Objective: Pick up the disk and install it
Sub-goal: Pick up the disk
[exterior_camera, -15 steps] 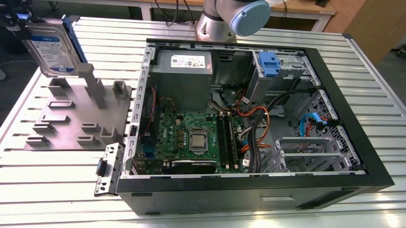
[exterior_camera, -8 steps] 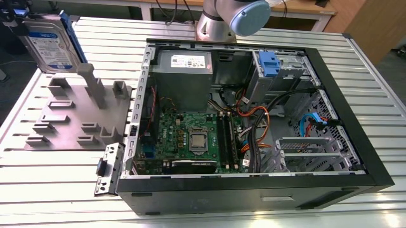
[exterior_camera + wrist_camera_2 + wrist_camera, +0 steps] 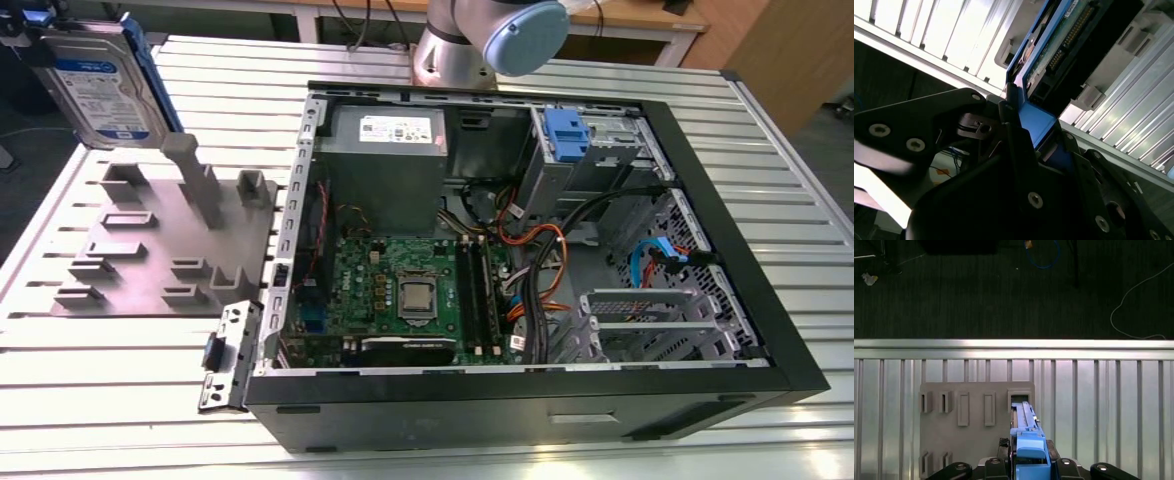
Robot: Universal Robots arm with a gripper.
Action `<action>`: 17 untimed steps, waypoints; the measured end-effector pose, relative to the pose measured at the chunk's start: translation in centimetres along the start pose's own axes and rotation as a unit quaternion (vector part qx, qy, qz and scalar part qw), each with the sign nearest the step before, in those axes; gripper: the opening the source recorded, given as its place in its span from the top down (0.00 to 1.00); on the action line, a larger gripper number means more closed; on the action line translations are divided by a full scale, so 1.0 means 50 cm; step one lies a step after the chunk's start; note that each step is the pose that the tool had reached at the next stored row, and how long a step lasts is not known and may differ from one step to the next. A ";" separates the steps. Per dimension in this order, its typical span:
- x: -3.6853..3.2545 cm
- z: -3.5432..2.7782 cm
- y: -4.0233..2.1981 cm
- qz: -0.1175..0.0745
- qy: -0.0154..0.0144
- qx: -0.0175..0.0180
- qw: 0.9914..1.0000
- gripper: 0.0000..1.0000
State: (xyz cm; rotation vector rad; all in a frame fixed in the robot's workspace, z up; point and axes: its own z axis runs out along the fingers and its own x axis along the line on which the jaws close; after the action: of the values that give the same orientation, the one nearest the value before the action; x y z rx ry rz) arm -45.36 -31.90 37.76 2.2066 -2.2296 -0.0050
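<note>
Ribbed metal table (image 3: pixel 107 400), grey slotted holder plate (image 3: pixel 134 250) beside open black computer case (image 3: pixel 534 400)

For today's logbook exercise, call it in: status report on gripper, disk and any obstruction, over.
Gripper shut on disk by its blue bracket. Disk upright over grey fixture plate. Plate's tall post stands beside it, toward the open computer case.

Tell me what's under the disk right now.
The grey holder plate, with a slot below the disk's lower end, on the slatted table. The disk covers part of the plate.
</note>
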 end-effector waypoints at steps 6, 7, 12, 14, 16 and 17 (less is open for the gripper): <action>0.000 -0.009 0.000 0.000 0.000 0.000 1.000 0.64; 0.000 -0.011 0.000 0.000 0.000 0.000 1.000 0.64; 0.000 -0.020 0.000 0.000 0.000 0.000 1.000 0.64; 0.000 -0.023 0.000 0.000 0.000 0.000 1.000 0.64; 0.000 -0.027 0.000 0.000 0.000 0.000 1.000 0.64; 0.000 -0.029 0.000 0.000 0.000 0.000 1.000 0.64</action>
State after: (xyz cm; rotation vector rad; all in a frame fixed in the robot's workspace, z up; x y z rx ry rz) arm -45.36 -31.90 39.24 2.2066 -2.2297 -0.0050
